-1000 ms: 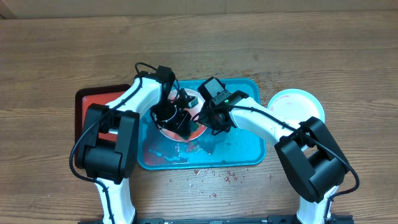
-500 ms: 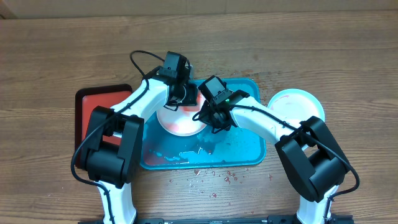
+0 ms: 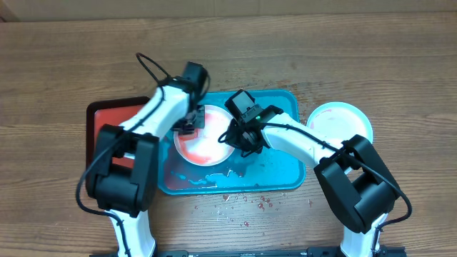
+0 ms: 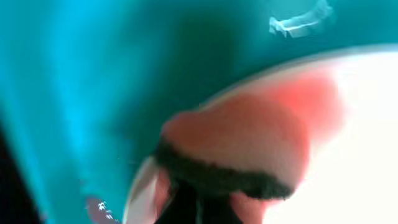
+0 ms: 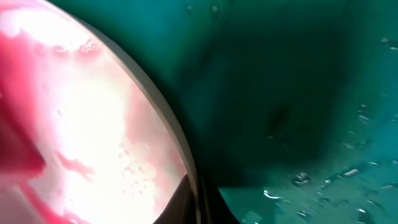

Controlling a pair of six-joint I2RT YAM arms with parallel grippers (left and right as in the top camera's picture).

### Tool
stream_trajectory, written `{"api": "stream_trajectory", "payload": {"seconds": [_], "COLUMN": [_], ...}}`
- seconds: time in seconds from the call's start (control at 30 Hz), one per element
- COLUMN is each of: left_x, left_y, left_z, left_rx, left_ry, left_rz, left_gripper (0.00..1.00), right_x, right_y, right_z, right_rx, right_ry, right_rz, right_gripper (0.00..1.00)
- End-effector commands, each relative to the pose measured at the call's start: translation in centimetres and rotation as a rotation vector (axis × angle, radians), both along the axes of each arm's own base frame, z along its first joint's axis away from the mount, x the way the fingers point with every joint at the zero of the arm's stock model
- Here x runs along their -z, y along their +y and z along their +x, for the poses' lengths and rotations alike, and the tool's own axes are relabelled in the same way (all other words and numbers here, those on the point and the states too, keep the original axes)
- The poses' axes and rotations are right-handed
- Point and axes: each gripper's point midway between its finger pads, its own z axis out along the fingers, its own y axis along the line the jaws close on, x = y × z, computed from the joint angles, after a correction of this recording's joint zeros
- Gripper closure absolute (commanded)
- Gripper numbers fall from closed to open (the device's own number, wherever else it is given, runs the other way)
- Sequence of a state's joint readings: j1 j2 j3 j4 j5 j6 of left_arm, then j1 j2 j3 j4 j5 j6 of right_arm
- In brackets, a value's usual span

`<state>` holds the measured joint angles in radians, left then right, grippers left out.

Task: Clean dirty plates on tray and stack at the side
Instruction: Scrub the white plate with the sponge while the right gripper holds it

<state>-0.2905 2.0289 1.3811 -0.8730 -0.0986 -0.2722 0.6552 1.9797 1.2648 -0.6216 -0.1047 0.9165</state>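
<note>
A white plate (image 3: 205, 145) smeared with red sauce lies on the left part of the turquoise tray (image 3: 275, 171). My left gripper (image 3: 191, 123) is at the plate's back-left rim, shut on a sauce-soaked sponge (image 4: 242, 149) with a dark scrub edge that presses on the plate (image 4: 367, 124). My right gripper (image 3: 233, 135) is shut on the plate's right rim; the right wrist view shows its fingers (image 5: 186, 200) pinching the rim of the plate (image 5: 81, 118) over the wet tray (image 5: 298, 93). A pale mint plate (image 3: 340, 121) sits on the table right of the tray.
A smaller red tray (image 3: 100, 121) with a dark rim lies left of the turquoise tray, under my left arm. Red sauce drops (image 3: 243, 201) spatter the wooden table in front of the tray. Water and sauce smears (image 3: 189, 178) lie on the tray's front-left.
My left gripper with the sponge has swept from the plate's middle to its back-left rim, uncovering the plate. The right gripper has kept its hold on the rim.
</note>
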Motion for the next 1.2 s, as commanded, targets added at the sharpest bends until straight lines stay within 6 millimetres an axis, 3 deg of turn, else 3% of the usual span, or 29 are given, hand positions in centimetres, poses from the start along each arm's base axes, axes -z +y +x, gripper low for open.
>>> {"api": "stream_trajectory", "payload": {"seconds": [0.0,0.1,0.2,0.33,0.4,0.57,0.7,0.87,0.97,1.07,1.17], "left_x": [1.2,-0.6,-0.5,0.0,0.9,3.1,3.2,2.1,1.6,2.3,3.9], "left_y": [-8.9,-10.7,-10.9,-11.3,-10.9,-6.7,-1.1,5.2,7.2,6.6,1.9], "left_z": [-8.2,-9.4,-8.9,-7.0,-4.8,2.5,5.4,3.9,2.2,0.2,-3.0], "left_rx": [0.448,0.54,0.551,0.547,0.485,0.123,-0.186,-0.395,-0.419,-0.351,-0.106], "left_ry": [0.299,0.302,0.279,0.198,0.137,-0.08,-0.232,-0.289,-0.26,-0.139,0.107], "left_rz": [-0.623,-0.789,-0.792,-0.775,-0.703,-0.366,-0.077,0.257,0.377,0.351,0.092], "left_gripper": [0.96,0.96,0.96,0.96,0.96,0.96,0.96,0.95,0.96,0.96,0.96], "right_x": [1.5,1.5,1.5,1.5,1.6,1.6,1.6,1.5,1.5,1.5,1.5], "right_y": [-1.8,-1.8,-1.8,-1.8,-1.8,-1.8,-1.8,-1.8,-1.8,-1.8,-1.8], "right_z": [-0.2,-0.2,-0.2,-0.2,-0.2,-0.2,-0.2,-0.2,-0.2,-0.2,-0.2], "right_rx": [0.035,0.035,0.035,0.035,0.035,0.035,0.023,0.023,0.024,0.024,0.024], "right_ry": [0.02,0.02,0.02,0.02,0.02,0.02,0.02,0.019,0.019,0.019,0.019], "right_rz": [-0.064,-0.064,-0.064,-0.064,-0.064,-0.065,-0.064,-0.063,-0.063,-0.063,-0.063], "right_gripper": [0.96,0.96,0.96,0.96,0.96,0.96,0.96,0.96,0.96,0.96,0.96]}}
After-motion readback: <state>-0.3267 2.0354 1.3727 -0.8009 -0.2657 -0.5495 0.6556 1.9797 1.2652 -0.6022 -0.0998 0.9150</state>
